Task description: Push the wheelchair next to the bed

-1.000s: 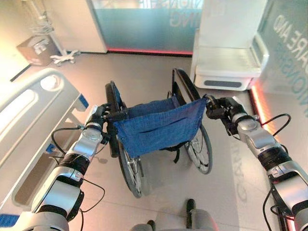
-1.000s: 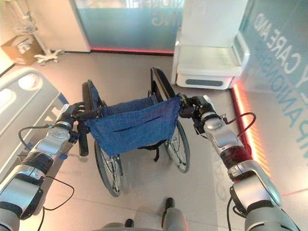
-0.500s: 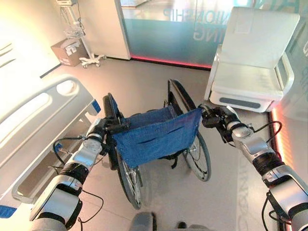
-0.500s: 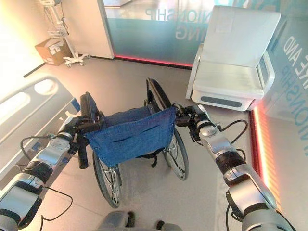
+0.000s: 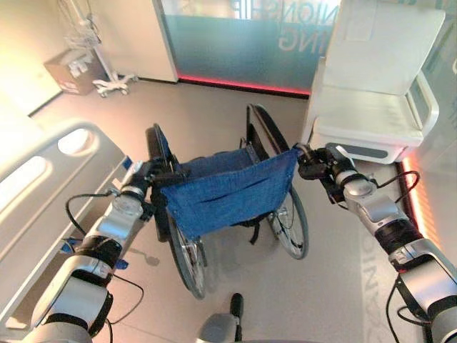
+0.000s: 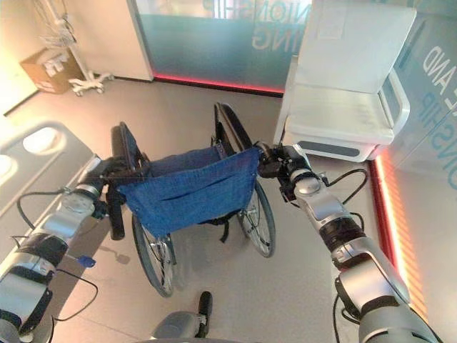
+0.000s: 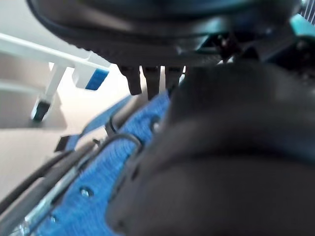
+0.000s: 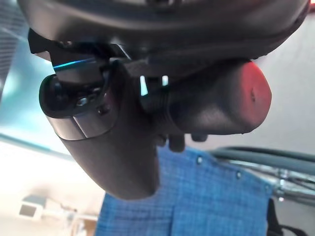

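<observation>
- Grey-beige floor (image 5: 214, 121) runs through a clinic-like room, with a frosted glass wall (image 5: 243, 43) at the far side and a red strip of light along its base.
- Standing in the middle of that floor, seen from behind, the wheelchair (image 5: 225, 196) has a blue fabric backrest with a stitched pocket, black armrests and large spoked wheels.
- It stands just beside the bed (image 5: 43, 193), whose white rail and footboard run along the robot's left.
- At the left push handle, the left hand (image 5: 146, 175) has its fingers curled round the grip.
- The right hand (image 5: 318, 166) grips the right push handle in the same way; its wrist view shows the dark rounded end of the grip (image 8: 226, 103) held against the palm, with the blue backrest past it.
- A white reclining chair (image 5: 378, 107) stands well beyond the wheelchair on the right, close to the glass wall.
- A cardboard box (image 5: 68, 71) and a wheeled stand (image 5: 100, 64) sit in the far left corner.
- The front of the wheelchair, part of its seat and the footrests are hidden behind the backrest.
- The left wrist view is mostly dark bulk, so the fingers themselves are hard to make out there; the bed rail (image 7: 44, 54) and blue fabric show past it.
</observation>
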You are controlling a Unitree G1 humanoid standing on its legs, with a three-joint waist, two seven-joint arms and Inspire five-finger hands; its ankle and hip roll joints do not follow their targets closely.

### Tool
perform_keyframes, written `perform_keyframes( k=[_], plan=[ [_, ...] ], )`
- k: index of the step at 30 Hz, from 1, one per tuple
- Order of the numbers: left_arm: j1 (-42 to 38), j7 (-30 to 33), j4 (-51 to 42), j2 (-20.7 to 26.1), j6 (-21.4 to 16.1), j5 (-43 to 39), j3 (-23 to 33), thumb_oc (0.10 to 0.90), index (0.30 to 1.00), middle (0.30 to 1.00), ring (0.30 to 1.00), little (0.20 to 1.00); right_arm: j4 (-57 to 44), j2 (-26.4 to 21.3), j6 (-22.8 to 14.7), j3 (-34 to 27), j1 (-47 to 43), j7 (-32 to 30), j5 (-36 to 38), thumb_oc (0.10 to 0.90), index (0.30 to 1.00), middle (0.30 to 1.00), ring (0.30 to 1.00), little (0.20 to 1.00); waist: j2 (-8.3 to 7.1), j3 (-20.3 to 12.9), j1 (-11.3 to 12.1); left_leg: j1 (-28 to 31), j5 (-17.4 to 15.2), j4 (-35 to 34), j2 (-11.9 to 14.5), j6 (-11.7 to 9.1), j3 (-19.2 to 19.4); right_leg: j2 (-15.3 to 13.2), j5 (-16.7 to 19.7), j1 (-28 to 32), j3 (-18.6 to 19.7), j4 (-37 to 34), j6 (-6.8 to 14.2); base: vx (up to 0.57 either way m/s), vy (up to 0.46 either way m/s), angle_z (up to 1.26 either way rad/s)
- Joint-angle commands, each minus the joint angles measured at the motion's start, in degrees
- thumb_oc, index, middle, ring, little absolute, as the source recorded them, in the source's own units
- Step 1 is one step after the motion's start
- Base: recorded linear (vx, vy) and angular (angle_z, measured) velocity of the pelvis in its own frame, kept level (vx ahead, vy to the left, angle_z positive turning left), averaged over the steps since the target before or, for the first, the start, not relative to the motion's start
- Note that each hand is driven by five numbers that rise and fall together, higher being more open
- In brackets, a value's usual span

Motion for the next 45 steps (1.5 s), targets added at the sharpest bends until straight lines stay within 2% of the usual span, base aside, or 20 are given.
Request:
perform_keyframes(
  k=[1, 8, 12, 15, 16, 17, 18, 20, 21, 23, 26, 29, 30, 31, 33, 34, 38, 40, 43, 45],
  plan=[
    [4.06, 1.29, 4.17, -8.87, 2.26, 3.02, -5.23, 0.400, 0.300, 0.300, 0.300, 0.300, -0.04, 1.48, -4.07, -2.20, 1.59, -1.09, 4.89, 0.400, 0.300, 0.300, 0.300, 0.300, -1.54, -0.14, -3.43, -8.09, -4.35, 5.94, -2.75, -1.41, -3.13, 2.39, 4.54, 4.10, -3.22, -1.55, 0.79, 0.10, 0.093, -0.14],
    [2.72, 1.94, 4.97, -9.45, 2.59, 1.41, -4.99, 0.400, 0.300, 0.300, 0.300, 0.300, 1.57, 2.49, -3.70, -2.62, -0.32, -0.96, 4.41, 0.400, 0.300, 0.300, 0.300, 0.300, -2.10, -1.37, -3.25, -7.68, -5.68, 5.84, -4.43, 0.63, -2.68, 0.58, 9.12, 3.73, -2.04, 4.62, 2.58, 0.11, 0.138, -0.04],
    [3.67, 3.13, 4.48, -10.51, 2.40, 0.65, -5.07, 0.400, 0.300, 0.300, 0.300, 0.300, 2.39, 2.61, -3.52, -3.04, 1.25, -0.06, 3.70, 0.400, 0.300, 0.300, 0.300, 0.300, -2.00, -2.96, -4.07, -4.69, -6.63, 4.14, -5.45, 1.83, -1.94, 1.10, 13.88, -0.56, -2.12, 16.00, 3.03, 0.22, 0.151, 0.05],
    [4.63, 3.85, 3.72, -11.10, 2.63, 0.37, -4.60, 0.400, 0.300, 0.300, 0.300, 0.300, 2.11, 2.31, -3.11, -2.96, 1.85, 0.85, 3.14, 0.400, 0.300, 0.300, 0.300, 0.300, -1.45, -2.75, -4.92, -2.46, -7.08, 3.76, -5.27, 1.74, -2.43, 0.65, 13.30, -3.77, -2.65, 16.20, 2.52, 0.24, 0.047, 0.13],
    [5.66, 4.23, 2.66, -11.71, 2.96, 0.82, -3.89, 0.400, 0.300, 0.300, 0.300, 0.300, 1.53, 1.89, -2.30, -2.94, 2.01, 1.45, 2.63, 0.400, 0.300, 0.300, 0.300, 0.300, 0.14, -1.78, -6.23, 0.93, -7.54, 3.07, -4.33, 1.37, -3.98, 0.69, 12.02, -10.09, -3.04, 14.32, 1.57, 0.27, -0.035, -0.18],
    [5.63, 4.13, 2.42, -11.74, 3.11, 1.01, -3.79, 0.400, 0.300, 0.300, 0.300, 0.300, 1.48, 1.85, -2.24, -2.96, 1.98, 1.38, 2.64, 0.400, 0.300, 0.300, 0.300, 0.300, 0.48, -1.28, -6.65, 2.14, -7.90, 2.82, -4.09, 1.34, -4.60, 0.35, 12.94, -12.52, -3.03, 13.60, 1.42, 0.34, -0.148, -0.17],
    [5.17, 3.74, 1.78, -11.28, 2.98, 1.08, -3.77, 0.400, 0.300, 0.300, 0.300, 0.300, 1.16, 1.30, -2.43, -3.00, 1.76, 1.31, 3.09, 0.400, 0.300, 0.300, 0.300, 0.300, 0.81, 0.65, -7.81, 4.24, -9.32, 2.68, -3.94, 1.42, -6.14, -0.83, 15.82, -17.73, -2.57, 10.71, 1.41, 0.21, -0.197, 0.02],
    [4.53, 3.33, 1.54, -10.87, 2.46, 1.03, -3.99, 0.400, 0.300, 0.300, 0.300, 0.300, 0.78, 0.88, -2.61, -2.97, 1.39, 0.62, 3.71, 0.400, 0.300, 0.300, 0.300, 0.300, 0.41, 2.08, -8.70, 5.10, -10.97, 3.33, -4.47, 1.53, -7.41, -2.04, 18.56, -20.22, -1.81, 6.04, 2.08, 0.23, -0.243, 0.45],
    [3.35, 3.11, 1.29, -10.42, 2.02, 0.48, -4.62, 0.400, 0.300, 0.300, 0.300, 0.300, 0.29, 0.62, -2.48, -3.10, 0.80, -0.17, 4.24, 0.400, 0.300, 0.300, 0.300, 0.300, -0.27, 3.21, -9.59, 6.01, -13.07, 4.02, -5.51, 1.69, -9.19, -3.66, 22.82, -22.13, -0.55, -0.16, 3.50, 0.25, -0.234, 0.64],
    [2.10, 3.18, 1.08, -10.22, 1.85, -0.02, -5.25, 0.400, 0.300, 0.300, 0.300, 0.300, -0.44, 0.54, -1.95, -3.51, 0.19, -0.60, 4.15, 0.400, 0.300, 0.300, 0.300, 0.300, -0.33, 4.16, -10.32, 7.15, -14.88, 4.60, -5.63, 1.56, -10.85, -4.56, 24.36, -22.59, 0.21, -6.80, 4.57, 0.34, -0.316, 0.90],
    [1.60, 2.57, 0.50, -10.39, 2.06, 0.53, -5.48, 0.400, 0.300, 0.300, 0.300, 0.300, -1.34, 0.52, -0.91, -4.01, -0.24, -1.17, 3.97, 0.400, 0.300, 0.300, 0.300, 0.300, -0.42, 4.62, -10.45, 7.73, -16.21, 5.74, -5.31, 1.20, -12.23, -4.92, 24.33, -22.22, 1.16, -6.93, 4.74, 0.25, -0.258, 0.78],
    [1.61, 2.47, -0.40, -10.77, 1.62, 1.54, -5.68, 0.400, 0.300, 0.300, 0.300, 0.300, -1.64, -0.51, -0.77, -4.46, -1.50, -1.26, 4.42, 0.400, 0.300, 0.300, 0.300, 0.300, -1.52, 4.52, -10.43, 6.91, -17.96, 9.58, -4.54, 0.26, -13.70, -4.41, 22.10, -21.20, 1.77, -3.32, 4.72, 0.30, -0.399, 0.59],
    [1.76, 2.39, -0.33, -10.95, 1.85, 1.18, -5.53, 0.400, 0.300, 0.300, 0.300, 0.300, -1.67, -0.41, -0.27, -4.51, -1.48, -1.43, 4.58, 0.400, 0.300, 0.300, 0.300, 0.300, -1.54, 4.34, -10.53, 6.98, -18.02, 10.31, -3.49, -0.21, -13.66, -4.24, 21.31, -21.39, 1.57, -1.14, 4.75, 0.36, -0.375, 0.47],
    [1.84, 1.26, 0.22, -10.94, 2.24, 0.57, -5.82, 0.400, 0.300, 0.300, 0.300, 0.300, -2.53, 0.00, 0.97, -3.94, -1.32, -2.22, 5.20, 0.400, 0.300, 0.300, 0.300, 0.300, -1.63, 4.28, -10.91, 8.08, -17.88, 11.00, -1.24, -1.46, -13.47, -3.99, 20.17, -21.61, 1.06, 1.72, 4.66, 0.34, -0.333, 0.43],
    [2.04, 0.93, 0.93, -11.25, 2.35, 1.07, -5.91, 0.400, 0.300, 0.300, 0.300, 0.300, -2.67, -0.08, 1.31, -3.47, -1.21, -2.17, 5.60, 0.400, 0.300, 0.300, 0.300, 0.300, -1.92, 3.94, -11.32, 10.00, -17.67, 10.65, 1.22, -2.80, -12.11, -4.33, 19.47, -20.42, -0.58, 1.61, 4.09, 0.36, -0.322, 0.34],
    [2.17, 0.93, 1.73, -11.71, 1.95, 0.91, -6.09, 0.400, 0.300, 0.300, 0.300, 0.300, -2.59, -0.18, 1.52, -3.14, -1.08, -1.85, 5.95, 0.400, 0.300, 0.300, 0.300, 0.300, -1.88, 3.38, -12.07, 11.73, -17.14, 9.72, 3.36, -3.51, -10.49, -3.72, 18.50, -19.13, -1.44, 1.17, 3.15, 0.39, -0.330, 0.30],
    [1.71, 0.58, 3.57, -12.29, 0.60, 1.07, -6.23, 0.400, 0.300, 0.300, 0.300, 0.300, -2.95, 0.31, 0.59, -3.12, 0.00, -2.94, 6.17, 0.400, 0.300, 0.300, 0.300, 0.300, -1.25, 2.40, -13.43, 12.48, -12.06, 9.04, 7.57, -5.44, -6.19, -2.95, 16.19, -17.60, -4.20, 1.44, 1.58, 0.20, -0.191, 0.31],
    [1.01, 1.03, 4.73, -12.41, -0.01, 0.75, -6.56, 0.400, 0.300, 0.300, 0.300, 0.300, -3.24, 0.69, 0.03, -3.20, 0.44, -3.05, 6.19, 0.400, 0.300, 0.300, 0.300, 0.300, -0.55, 2.12, -14.12, 12.18, -8.64, 8.77, 9.27, -6.47, -5.73, -1.85, 14.08, -17.07, -5.02, 2.53, 0.26, 0.20, -0.207, 0.38],
    [0.37, 1.19, 5.57, -12.28, -0.53, 0.46, -6.35, 0.400, 0.300, 0.300, 0.300, 0.300, -2.99, 0.90, 0.21, -2.97, 0.14, -2.63, 5.91, 0.400, 0.300, 0.300, 0.300, 0.300, -0.16, 1.76, -14.55, 12.43, -7.08, 9.14, 9.86, -6.92, -6.09, -0.93, 12.83, -17.15, -5.09, 3.31, -0.67, 0.15, -0.138, 0.39],
    [-0.34, 0.80, 7.00, -11.86, -1.10, 0.08, -6.00, 0.400, 0.300, 0.300, 0.300, 0.300, -2.29, 0.85, 0.24, -1.95, -0.33, -2.28, 6.42, 0.400, 0.300, 0.300, 0.300, 0.300, -0.18, 0.81, -15.29, 13.42, -3.50, 13.93, 11.59, -7.67, -5.68, 0.45, 11.00, -17.29, -5.55, 4.16, -2.59, 0.21, -0.234, 0.09]
  ],
)
